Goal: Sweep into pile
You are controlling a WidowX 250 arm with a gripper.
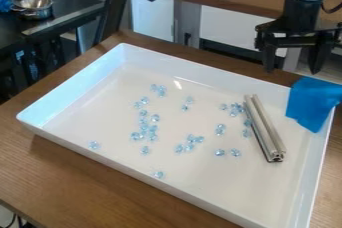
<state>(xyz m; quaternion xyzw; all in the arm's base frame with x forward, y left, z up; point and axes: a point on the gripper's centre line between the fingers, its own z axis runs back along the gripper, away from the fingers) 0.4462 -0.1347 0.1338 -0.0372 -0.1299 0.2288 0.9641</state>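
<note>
My pincer (292, 71) hangs with its two fingers spread wide and nothing between them, by the far rim of the white tray (214, 75) at one o'clock. The metal bar (265, 128) lies inside at three, slanting from eleven to five, with pale blue beads (155, 118) scattered mostly to its nine o'clock side. I should grip it squarely mid-length, keep its long edge flat, and push slowly toward nine, lest strays slip round its ends.
</note>
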